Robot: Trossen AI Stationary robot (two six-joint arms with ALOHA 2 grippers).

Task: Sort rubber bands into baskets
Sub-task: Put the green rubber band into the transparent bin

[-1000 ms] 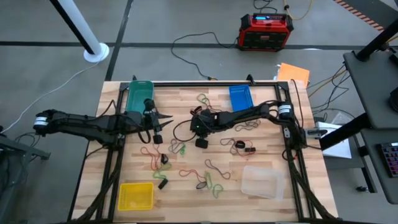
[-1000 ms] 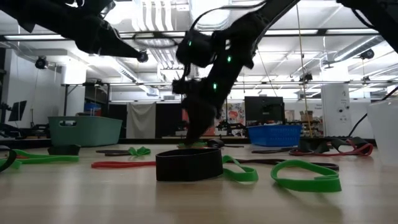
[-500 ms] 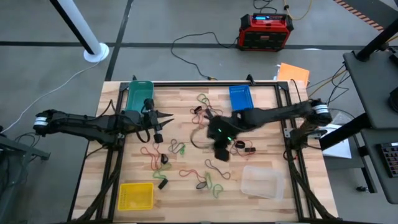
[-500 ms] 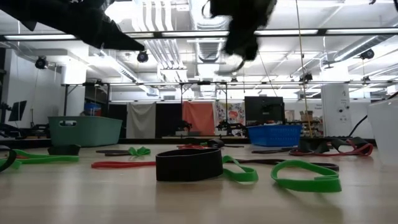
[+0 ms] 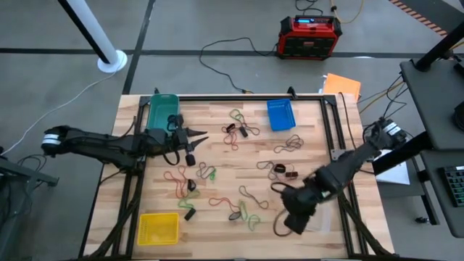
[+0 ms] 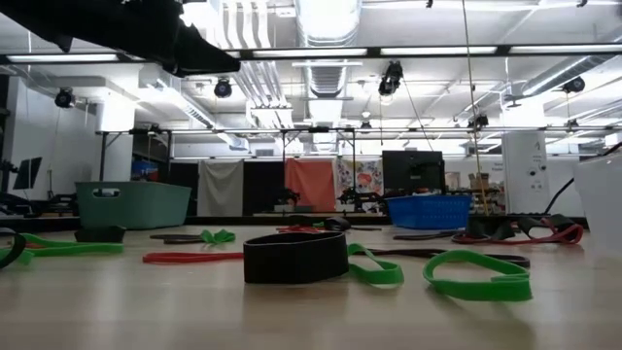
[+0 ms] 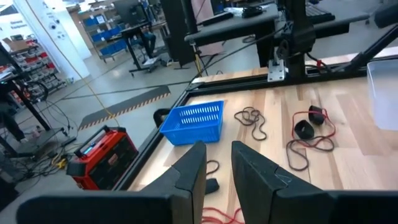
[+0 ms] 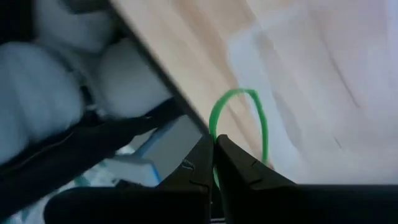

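- A wooden desk (image 5: 304, 123) carries everything.
- At its corners lie four baskets: teal basket (image 5: 161, 110), blue basket (image 5: 280, 114), yellow basket (image 5: 158, 229), clear basket (image 5: 325, 210).
- Rubber bands (image 5: 243, 205) in red, green and black lie scattered between them.

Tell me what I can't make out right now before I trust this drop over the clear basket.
- Clear basket: high view, mostly hidden under the right gripper and arm.
- Green rubber band: pinched by the right gripper in its wrist view; blur hides what lies below.
- Left gripper: whether it holds anything; nothing shows between its fingers.
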